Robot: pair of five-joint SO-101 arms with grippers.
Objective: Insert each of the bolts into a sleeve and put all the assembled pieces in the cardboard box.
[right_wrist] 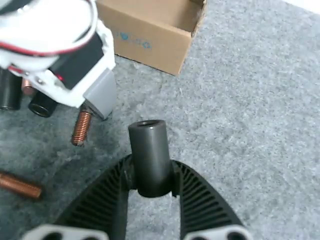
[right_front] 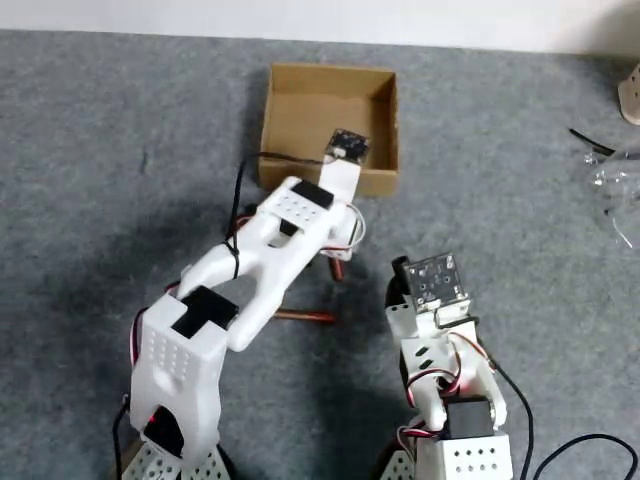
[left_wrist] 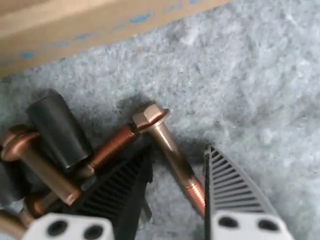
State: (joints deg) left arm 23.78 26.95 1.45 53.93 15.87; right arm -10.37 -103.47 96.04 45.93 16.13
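Left fingers (left_wrist: 125, 185) stand spread astride a bolt (left_wrist: 170, 150) on the desk (left_wrist: 260, 75), right fingers (right_wrist: 200, 197) pinch a sleeve (right_wrist: 149, 155) upright; both likely rigid, weighty, slick metal, so grip the bolt mid-shank.

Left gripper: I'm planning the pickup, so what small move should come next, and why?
Probably close the left gripper on the bolt: its jaws stand open on either side of the shank, apart from it, while the right gripper holds a sleeve, ready to receive it.
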